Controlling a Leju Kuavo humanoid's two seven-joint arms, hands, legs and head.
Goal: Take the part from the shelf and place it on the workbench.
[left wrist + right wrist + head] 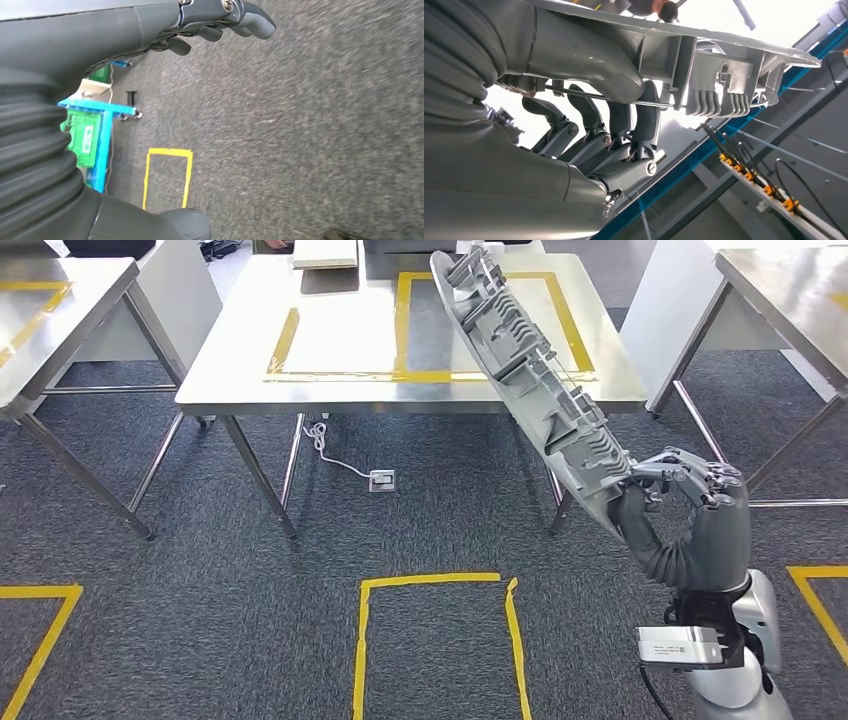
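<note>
The right hand [690,510] grips the part [530,380], a long grey moulded plastic panel with ribs and clips on the face turned toward the camera. The fingers wrap over its lower end, and the thumb presses the other side, as the right wrist view shows, where the fingers [624,120] curl under the part [724,75]. The part is held in the air, tilted, its upper end leaning away and to the left, so that in the head view it crosses in front of the workbench [330,370]. It does not rest on the bench.

The workbench is a pale table on metal legs, straight ahead of the robot. Two yellow tape frames [410,320] are marked on its top; the larger one sits toward the right, partly hidden behind the part. A flat board [325,255] lies at the far edge of the bench. Under the bench a white cable runs to a small socket box [381,480] on the grey carpet. A yellow tape square [440,640] is marked on the carpet in front of the robot. Further tables stand to the left and right.

The left hand [220,20] hangs over the carpet with its fingers extended and nothing in them. A blue frame [100,130] carrying green parts stands beyond it.
</note>
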